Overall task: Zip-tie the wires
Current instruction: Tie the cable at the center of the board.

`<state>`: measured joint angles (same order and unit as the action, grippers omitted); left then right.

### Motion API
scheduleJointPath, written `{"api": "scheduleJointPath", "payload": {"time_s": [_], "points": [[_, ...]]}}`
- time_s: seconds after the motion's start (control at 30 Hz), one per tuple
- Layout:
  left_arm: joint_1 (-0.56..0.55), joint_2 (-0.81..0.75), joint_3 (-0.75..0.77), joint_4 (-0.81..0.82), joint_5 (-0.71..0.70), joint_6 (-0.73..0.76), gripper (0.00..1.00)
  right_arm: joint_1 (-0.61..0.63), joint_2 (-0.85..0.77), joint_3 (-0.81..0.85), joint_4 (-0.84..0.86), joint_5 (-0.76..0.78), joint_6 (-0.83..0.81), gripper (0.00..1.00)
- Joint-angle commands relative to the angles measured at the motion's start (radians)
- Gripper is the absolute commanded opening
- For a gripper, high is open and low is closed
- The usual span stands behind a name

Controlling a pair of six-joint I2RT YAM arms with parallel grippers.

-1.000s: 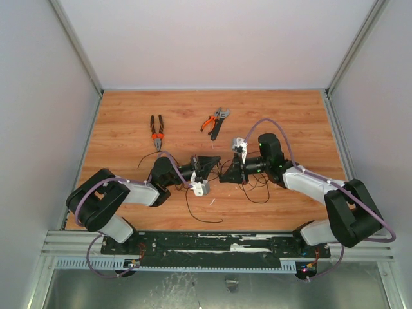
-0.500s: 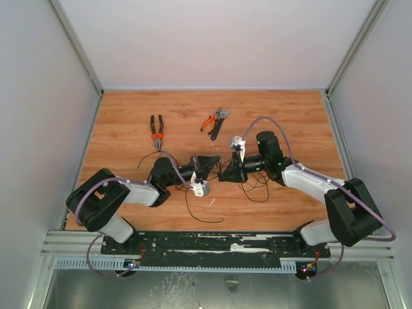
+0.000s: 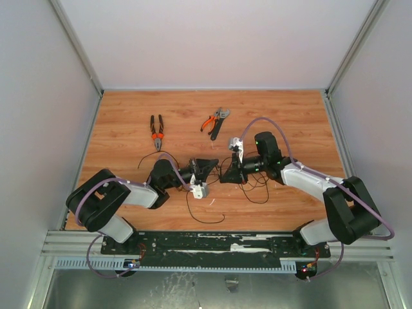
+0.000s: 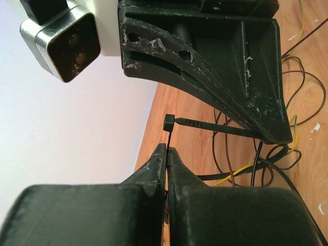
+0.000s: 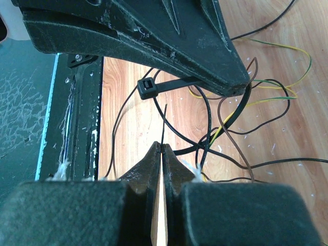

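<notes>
The left tool (image 4: pixel 167 150) is pinched together on the zip tie (image 4: pixel 205 125), whose head sits just above its fingertips. The right tool (image 5: pixel 162 147) faces it tip to tip and is clamped on the tie's thin tail. The wires (image 5: pixel 241 123) lie in loose loops on the surface (image 3: pixel 129 116) beneath both tools.

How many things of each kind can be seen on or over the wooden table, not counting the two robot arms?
Pliers with orange on the handles: 2
Dark tool with a grey metal head: 1
Tangle of thin wires, mostly black: 1
Thin black plastic zip tie: 1
Total: 5
</notes>
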<state>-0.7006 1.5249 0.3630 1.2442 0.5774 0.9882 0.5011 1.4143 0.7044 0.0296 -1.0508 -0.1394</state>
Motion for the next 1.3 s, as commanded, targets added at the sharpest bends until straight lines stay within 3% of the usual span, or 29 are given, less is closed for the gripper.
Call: {"api": "scheduleJointPath", "payload": {"time_s": [0.0,1.27], "points": [[0.004,-0.009,-0.018,0.029,-0.021,0.019,0.00,0.008,0.004,0.027,-0.021,-0.007,-0.021,0.00],[0.021,-0.037,-0.033,0.006,-0.012,0.019,0.00,0.048,0.058,0.090,-0.123,0.009,-0.075,0.00]]}}
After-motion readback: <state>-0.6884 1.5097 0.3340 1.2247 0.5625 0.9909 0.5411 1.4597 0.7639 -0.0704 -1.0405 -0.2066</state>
